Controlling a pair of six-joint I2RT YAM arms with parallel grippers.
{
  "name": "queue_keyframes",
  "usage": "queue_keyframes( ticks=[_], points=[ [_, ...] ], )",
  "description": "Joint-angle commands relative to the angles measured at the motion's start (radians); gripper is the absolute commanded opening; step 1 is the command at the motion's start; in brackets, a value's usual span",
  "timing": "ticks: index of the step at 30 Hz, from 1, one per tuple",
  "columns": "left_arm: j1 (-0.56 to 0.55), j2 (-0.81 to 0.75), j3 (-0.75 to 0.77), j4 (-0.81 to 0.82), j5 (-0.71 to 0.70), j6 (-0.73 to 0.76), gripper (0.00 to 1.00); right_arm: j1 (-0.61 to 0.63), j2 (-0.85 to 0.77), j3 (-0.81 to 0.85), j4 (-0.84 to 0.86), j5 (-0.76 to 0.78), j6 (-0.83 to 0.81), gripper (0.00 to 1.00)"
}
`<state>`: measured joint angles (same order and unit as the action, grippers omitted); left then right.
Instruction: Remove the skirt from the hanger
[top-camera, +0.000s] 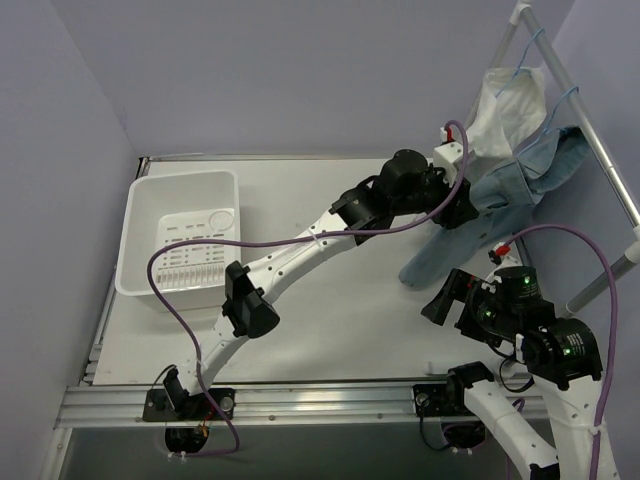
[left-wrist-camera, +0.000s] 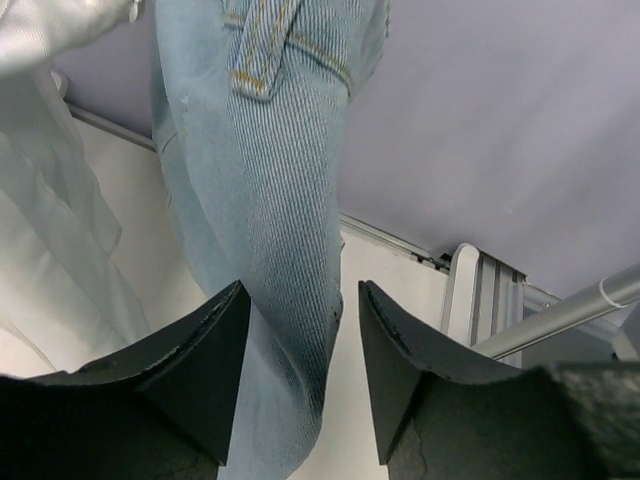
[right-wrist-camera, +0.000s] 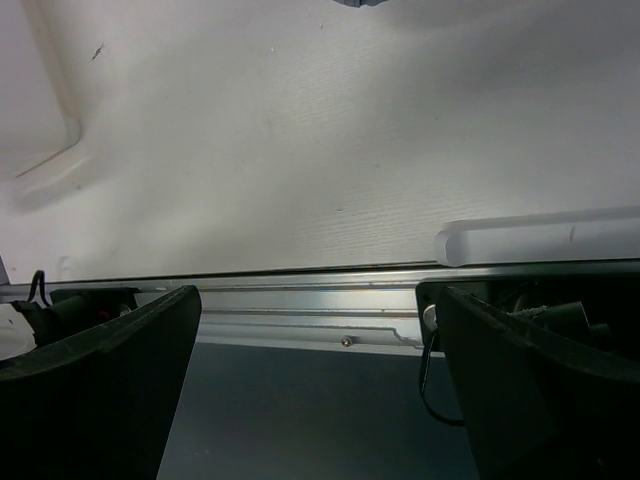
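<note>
The light blue denim skirt (top-camera: 520, 180) hangs from a blue hanger (top-camera: 566, 97) on the metal rack rail (top-camera: 590, 135) at the right, its lower end drooping to the table. My left gripper (top-camera: 462, 207) is open at the skirt's middle. In the left wrist view the skirt (left-wrist-camera: 270, 200) hangs down between the open fingers (left-wrist-camera: 200, 370), close against the left one; the gripper (left-wrist-camera: 300, 365) has not closed on it. My right gripper (top-camera: 445, 297) is open and empty, well above the table in front of the skirt. In its own view the right gripper (right-wrist-camera: 315, 385) holds nothing.
A white garment (top-camera: 505, 105) hangs on a second blue hanger (top-camera: 533, 48) beside the skirt; it also shows in the left wrist view (left-wrist-camera: 50, 200). A white bin (top-camera: 180, 240) stands at the table's left. The rack's slanted leg (top-camera: 600, 285) stands at the right.
</note>
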<state>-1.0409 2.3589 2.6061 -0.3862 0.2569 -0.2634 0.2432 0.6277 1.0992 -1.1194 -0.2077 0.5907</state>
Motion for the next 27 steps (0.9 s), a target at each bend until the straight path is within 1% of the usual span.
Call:
queue_keyframes(
  ticks=[1,2,7,8,10,11,13,15,18,19,21,22,23,25,27],
  points=[
    [0.001,0.017,0.052,0.082,-0.001,-0.034,0.53,0.004,0.007,0.005,-0.013,-0.001,0.011,1.00],
    [0.001,0.019,0.052,0.081,-0.004,-0.039,0.49,0.004,0.009,0.008,-0.010,0.001,0.011,1.00],
    [0.001,0.034,0.081,0.067,-0.004,-0.039,0.46,0.005,0.018,0.017,-0.005,-0.001,0.009,1.00],
    [0.001,0.043,0.086,0.064,-0.004,-0.039,0.46,0.004,0.018,0.021,-0.006,0.001,0.009,1.00],
    [0.001,0.049,0.092,0.056,-0.007,-0.039,0.55,0.004,0.017,0.031,-0.014,0.008,0.008,1.00],
    [0.001,0.053,0.094,0.055,-0.005,-0.037,0.57,0.005,0.015,0.034,-0.016,0.010,0.008,1.00],
    [0.001,0.057,0.094,0.053,-0.008,-0.039,0.57,0.005,0.015,0.039,-0.020,0.011,0.004,1.00],
    [0.001,0.062,0.094,0.052,-0.016,-0.042,0.55,0.004,0.017,0.036,-0.019,0.011,0.004,1.00],
    [0.001,0.069,0.108,0.050,-0.025,-0.045,0.40,0.004,0.021,0.036,-0.013,0.007,0.000,1.00],
    [0.002,0.072,0.114,0.047,-0.030,-0.048,0.28,0.004,0.023,0.037,-0.011,0.007,-0.002,1.00],
    [0.005,0.074,0.123,0.044,-0.044,-0.056,0.15,0.004,0.027,0.039,-0.011,0.007,-0.005,1.00],
    [0.008,0.071,0.123,0.046,-0.050,-0.068,0.05,0.004,0.027,0.041,-0.011,0.007,-0.006,1.00],
    [0.010,0.066,0.123,0.047,-0.068,-0.074,0.03,0.004,0.027,0.041,-0.014,0.008,-0.011,1.00],
    [0.016,0.057,0.115,0.056,-0.085,-0.091,0.02,0.004,0.027,0.041,-0.017,0.010,-0.011,1.00],
    [0.027,0.040,0.108,0.093,-0.068,-0.115,0.02,0.004,0.024,0.041,-0.020,0.014,-0.014,1.00]
  ],
)
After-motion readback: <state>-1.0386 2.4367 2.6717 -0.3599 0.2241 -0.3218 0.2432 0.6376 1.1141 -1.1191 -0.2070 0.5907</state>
